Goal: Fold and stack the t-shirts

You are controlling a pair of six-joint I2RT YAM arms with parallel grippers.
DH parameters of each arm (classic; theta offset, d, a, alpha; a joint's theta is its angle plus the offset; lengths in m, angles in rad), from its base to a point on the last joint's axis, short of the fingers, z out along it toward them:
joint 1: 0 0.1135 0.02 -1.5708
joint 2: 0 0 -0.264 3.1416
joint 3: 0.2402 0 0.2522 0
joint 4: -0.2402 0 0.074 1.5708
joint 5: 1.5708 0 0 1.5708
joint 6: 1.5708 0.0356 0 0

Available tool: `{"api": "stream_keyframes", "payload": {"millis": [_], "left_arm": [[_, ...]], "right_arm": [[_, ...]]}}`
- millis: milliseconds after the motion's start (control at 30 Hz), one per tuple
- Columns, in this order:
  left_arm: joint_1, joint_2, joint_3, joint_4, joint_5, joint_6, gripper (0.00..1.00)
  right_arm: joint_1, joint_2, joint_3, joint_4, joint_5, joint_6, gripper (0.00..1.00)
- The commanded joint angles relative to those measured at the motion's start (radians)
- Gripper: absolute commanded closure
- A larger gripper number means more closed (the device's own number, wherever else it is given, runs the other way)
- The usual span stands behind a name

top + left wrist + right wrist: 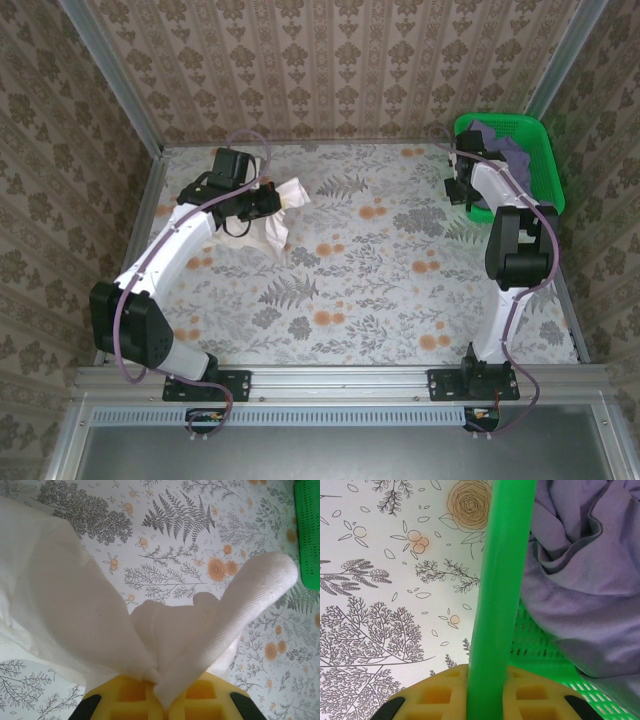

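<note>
cream t-shirt (pixel 75 605) — bunched in left pincer (pixel 159 697) | lavender t-shirt (pixel 585 580) beside right pincer (pixel 487 690) — clamped on basket rim (pixel 505 555)

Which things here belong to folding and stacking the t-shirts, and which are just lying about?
Job in hand:
cream-white t-shirt, pinched in the left gripper
lavender t-shirt, crumpled in the green mesh basket

Lying about:
green mesh basket, rim clamped by the right gripper
floral tablecloth
</note>
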Motion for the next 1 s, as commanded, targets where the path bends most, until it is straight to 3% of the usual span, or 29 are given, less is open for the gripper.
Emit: {"api": "stream_keyframes", "payload": {"millis": [0,667,733,833,900,967], "left_arm": [[-0.001,0.008,0.039,-0.031,0.016,-0.016,1.0],[-0.029,0.086,0.077,0.017,0.098,-0.01,1.0],[-0.035,0.1,0.085,0.025,0.11,-0.011,1.0],[-0.051,0.132,0.111,0.022,0.122,-0.007,0.99],[-0.065,0.164,0.134,0.01,0.132,0.002,0.92],[-0.064,0.2,0.164,-0.014,0.142,0.012,0.81]], "right_arm": [[-0.001,0.038,0.047,0.016,-0.025,-0.086,0.83],[0.012,0.053,0.063,0.026,-0.055,-0.157,0.82],[0.01,0.057,0.072,0.021,-0.047,-0.128,0.75],[0.016,0.037,0.08,0.023,0.009,-0.083,0.54],[0.018,0.005,0.095,0.016,0.036,-0.026,0.39],[0.019,-0.025,0.118,-0.009,0.044,0.026,0.31]]}}
